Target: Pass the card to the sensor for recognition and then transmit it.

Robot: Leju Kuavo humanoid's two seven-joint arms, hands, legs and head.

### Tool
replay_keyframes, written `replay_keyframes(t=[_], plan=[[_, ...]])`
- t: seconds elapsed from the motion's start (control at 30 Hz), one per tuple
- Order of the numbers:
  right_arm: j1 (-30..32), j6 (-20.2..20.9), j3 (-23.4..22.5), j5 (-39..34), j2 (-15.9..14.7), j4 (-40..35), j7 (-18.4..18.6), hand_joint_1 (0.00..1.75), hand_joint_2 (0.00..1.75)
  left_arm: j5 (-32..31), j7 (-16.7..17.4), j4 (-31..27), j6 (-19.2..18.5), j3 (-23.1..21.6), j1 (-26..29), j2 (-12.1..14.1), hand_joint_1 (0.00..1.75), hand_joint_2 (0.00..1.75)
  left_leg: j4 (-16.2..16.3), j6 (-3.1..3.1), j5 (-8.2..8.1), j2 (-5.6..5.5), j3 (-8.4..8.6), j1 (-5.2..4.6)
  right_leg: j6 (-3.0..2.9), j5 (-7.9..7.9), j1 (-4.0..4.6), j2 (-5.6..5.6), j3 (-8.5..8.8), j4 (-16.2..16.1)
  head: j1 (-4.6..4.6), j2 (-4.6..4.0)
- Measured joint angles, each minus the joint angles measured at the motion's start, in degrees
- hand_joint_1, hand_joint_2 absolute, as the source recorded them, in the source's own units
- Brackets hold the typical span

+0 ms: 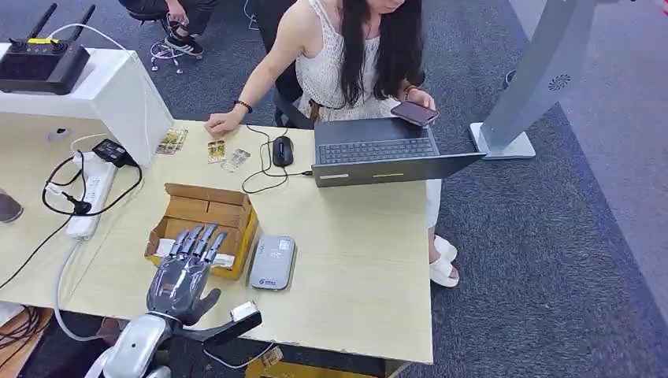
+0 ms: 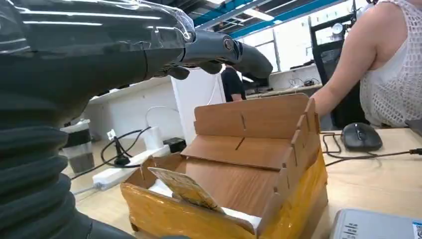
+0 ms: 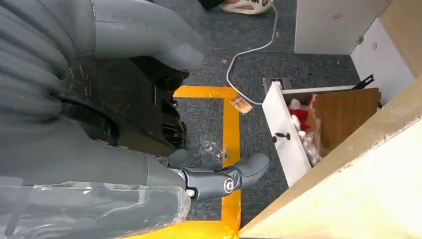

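An open cardboard box (image 1: 206,214) stands on the wooden table (image 1: 354,268). A yellowish card (image 2: 184,188) leans on white cards at the box's (image 2: 249,169) near end. Just right of the box lies the grey sensor (image 1: 272,261), flat on the table; its corner (image 2: 378,226) also appears in the left wrist view. My left hand (image 1: 183,272) hovers over the box's near edge with its fingers (image 2: 224,50) stretched out straight and apart, holding nothing. Below the table edge hangs my right hand (image 3: 164,174), its fingers apart and nothing in them.
A person sits at the far side with a laptop (image 1: 378,150), a phone (image 1: 414,113) and a mouse (image 1: 282,150). Loose cards (image 1: 217,151) lie by the person's hand. A power strip (image 1: 90,197) with cables lies to the left. A grey stand (image 1: 543,79) rises at the right.
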Motion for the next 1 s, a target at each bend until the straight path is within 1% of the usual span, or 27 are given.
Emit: replay_keyframes(t=[0.3, 0.43, 0.7, 1.0], plan=[[-0.11, 0.02, -0.79, 0.61, 0.0, 0.22, 0.2, 0.0, 1.75, -0.31, -0.07, 3.7, -0.15, 1.05, -2.08, -1.64, 0.0, 1.75, 0.0, 0.0, 0.0, 0.0, 0.0, 0.0, 0.0, 0.0, 0.0, 0.01, 0.0, 0.0, 0.0, 0.0], [-0.13, 0.02, -0.85, 1.05, 0.0, 0.24, 0.37, 0.0, 1.75, -0.31, 0.13, 4.68, -0.28, 1.84, -2.83, -1.77, 0.0, 1.75, 0.0, 0.0, 0.0, 0.01, 0.0, 0.01, 0.0, 0.0, 0.0, 0.01, -0.01, 0.0, 0.0, 0.0], [-0.16, 0.11, -1.2, 1.86, 0.0, 0.33, 0.37, 0.0, 1.75, -0.31, 0.63, 6.45, -0.48, 4.99, -4.38, -2.15, 0.0, 1.75, 0.0, -0.01, 0.0, 0.01, 0.0, 0.0, 0.0, 0.0, 0.0, 0.01, -0.01, 0.0, -0.02, 0.0], [-0.17, 0.11, -1.86, 2.1, 0.0, 0.55, 0.37, 0.0, 1.75, -0.29, 0.65, 7.69, -0.5, 6.3, -5.2, -2.17, 0.0, 1.75, 0.0, 0.0, 0.0, 0.01, 0.0, 0.0, 0.0, 0.0, 0.0, 0.01, -0.01, 0.0, 0.0, 0.0]])
